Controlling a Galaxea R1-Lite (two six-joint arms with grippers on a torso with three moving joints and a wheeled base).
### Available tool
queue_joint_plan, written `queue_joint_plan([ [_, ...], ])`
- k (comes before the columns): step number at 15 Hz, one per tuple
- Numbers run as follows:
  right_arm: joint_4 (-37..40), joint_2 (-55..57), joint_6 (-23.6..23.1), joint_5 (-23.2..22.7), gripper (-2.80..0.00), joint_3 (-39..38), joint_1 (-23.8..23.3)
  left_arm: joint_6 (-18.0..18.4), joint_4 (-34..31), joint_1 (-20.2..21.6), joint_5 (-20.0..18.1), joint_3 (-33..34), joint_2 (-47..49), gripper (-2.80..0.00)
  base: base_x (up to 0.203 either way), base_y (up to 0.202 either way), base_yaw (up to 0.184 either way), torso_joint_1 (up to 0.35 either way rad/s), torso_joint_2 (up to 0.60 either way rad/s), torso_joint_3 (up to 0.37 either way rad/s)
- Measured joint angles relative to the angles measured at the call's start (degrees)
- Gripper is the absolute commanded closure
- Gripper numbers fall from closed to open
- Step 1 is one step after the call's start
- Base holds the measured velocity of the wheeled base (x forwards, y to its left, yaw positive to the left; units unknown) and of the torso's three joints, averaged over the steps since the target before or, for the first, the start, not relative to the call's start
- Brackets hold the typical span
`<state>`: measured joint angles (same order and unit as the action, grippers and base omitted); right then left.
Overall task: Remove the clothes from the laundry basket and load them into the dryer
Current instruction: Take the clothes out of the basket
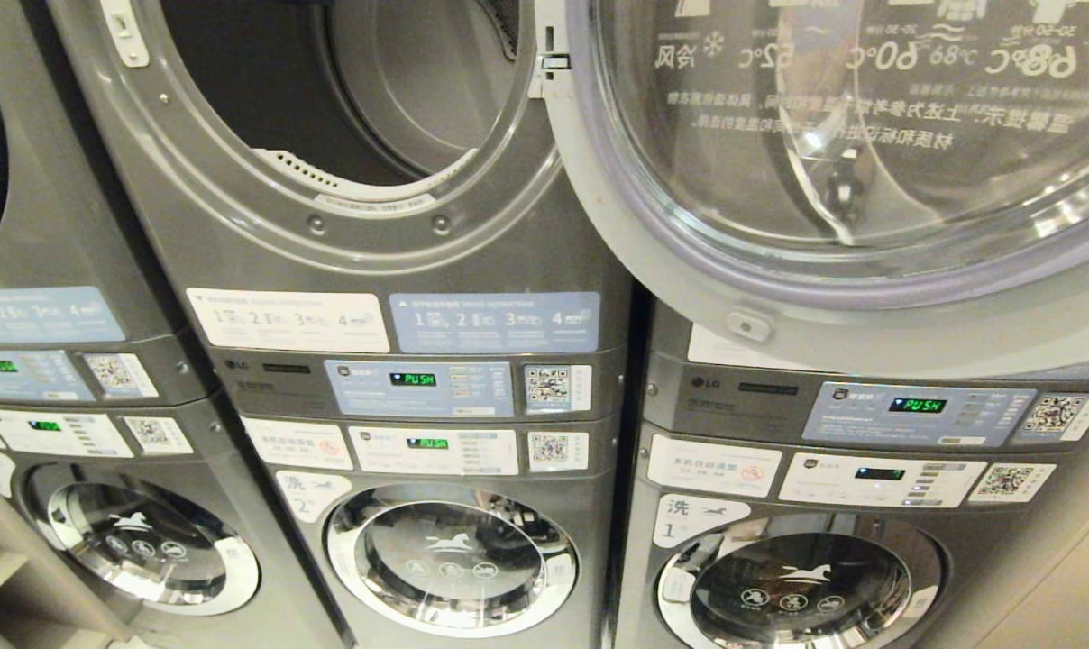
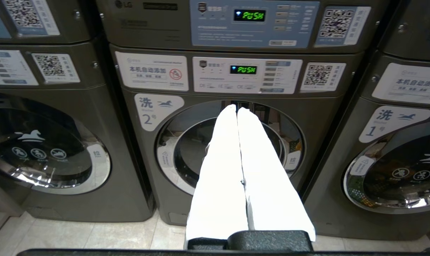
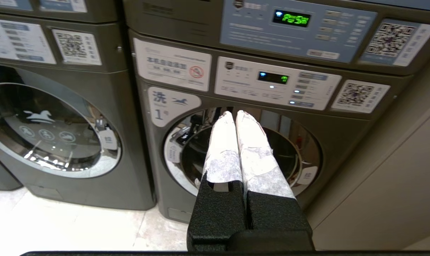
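In front of the robot stands a wall of stacked grey laundry machines. The landmark is the open dryer (image 1: 346, 117), upper unit of the middle stack. Its round door (image 1: 833, 180) swings wide to the dryer's right, covering the upper unit of the next stack. The drum looks bare; no clothes seen inside.

No laundry basket and no clothes show in any view, so where they sit can't be told.

Both arms are parked low, below the dryer, and neither shows in the head view. The left gripper (image 2: 237, 108) points at washer no. 2 (image 2: 229, 156), directly under the dryer. Its white fingers (image 2: 222, 160) are pressed together, holding nothing. The right gripper (image 3: 235, 113) points at washer no. 1 (image 3: 243, 160), below and to the right of the dryer. Its pincer is pressed flat together too, empty.

Step in hand, as a judgement: the very start. Door is already open, loading not yet begun. Next move prob. calls for finding the basket, opening one pincer, and reaching down for a garment.

Counts:
- Stacks in head view: 3, w/ the left one partly cut off.
- Lower washer doors: 3, all shut.
- Open dryers: 1.
- Green "PUSH" displays legible in the head view: 3.
- Grippers: 2.
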<state>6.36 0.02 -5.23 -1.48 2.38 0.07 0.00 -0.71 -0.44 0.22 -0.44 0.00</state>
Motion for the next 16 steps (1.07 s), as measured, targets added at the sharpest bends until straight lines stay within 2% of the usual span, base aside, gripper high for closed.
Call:
queue_joint_plan([
  [2,-0.02,0.00,0.02,0.00,0.00,-0.02,0.02,0.00,0.07,0.00,0.00,0.00,0.00,0.00,0.000,-0.131,-0.001,0.002,0.01,0.005],
  [16,0.00,0.00,2.61,0.11,0.00,0.07,-0.02,-0.05,0.03,0.00,0.02,0.00,0.00,0.00,0.000,0.000,0.000,-0.047,0.10,0.055],
])
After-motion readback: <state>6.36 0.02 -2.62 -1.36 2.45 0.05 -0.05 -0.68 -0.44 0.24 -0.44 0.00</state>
